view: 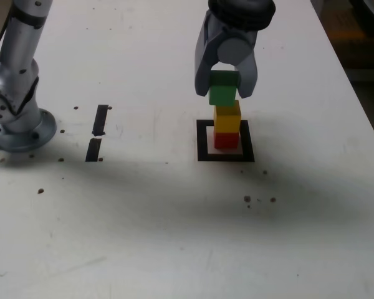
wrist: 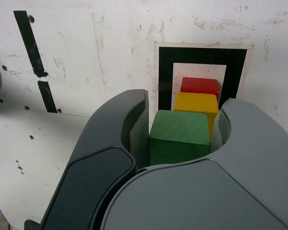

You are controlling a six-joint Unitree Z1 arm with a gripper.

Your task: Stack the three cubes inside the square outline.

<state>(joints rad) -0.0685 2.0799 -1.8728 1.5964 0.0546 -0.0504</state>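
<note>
Green cube [view: 224,88] clamped between the gripper's [view: 225,87] jaws, directly above the yellow cube [view: 227,118], which sits on the red cube [view: 226,139] inside the square outline [view: 203,141] below the gripper. No legible writing.

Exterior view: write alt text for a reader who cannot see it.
A grey gripper holds a green cube over a yellow cube stacked on a red cube, inside a black square outline on a white table. Two short black strips lie toward the exterior view's left.
</note>
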